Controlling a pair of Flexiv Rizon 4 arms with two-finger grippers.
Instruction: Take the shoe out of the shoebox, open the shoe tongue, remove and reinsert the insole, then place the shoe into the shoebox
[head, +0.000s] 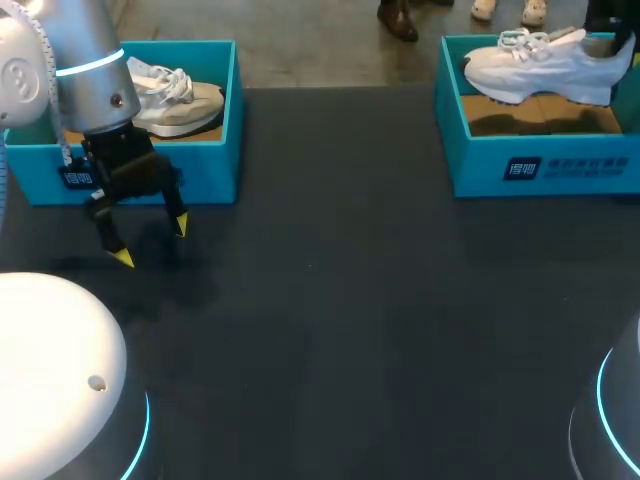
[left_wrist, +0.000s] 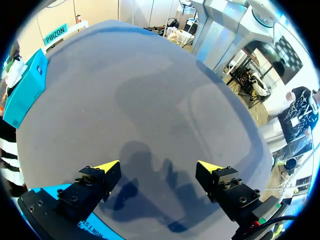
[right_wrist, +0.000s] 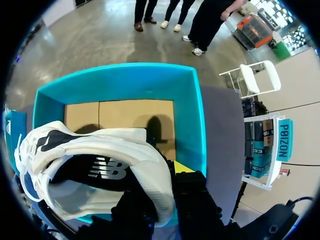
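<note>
The white shoe (head: 540, 62) hangs just above the cardboard floor of the right shoebox (head: 470, 150), teal with a black printed label (head: 567, 168) on its front wall, at the table's (head: 350, 300) far right corner; the right gripper (right_wrist: 172, 172) pinches its collar. At the far left corner the left shoebox (head: 205, 170) holds 1 beige shoe (head: 175, 100), and just before it the left gripper (head: 152, 242) hovers, fingers spread wide, empty.

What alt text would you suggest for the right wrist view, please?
A white shoe is held in the right gripper above an open teal shoebox, whose brown cardboard floor is bare. Dark table shows beside the box.
</note>
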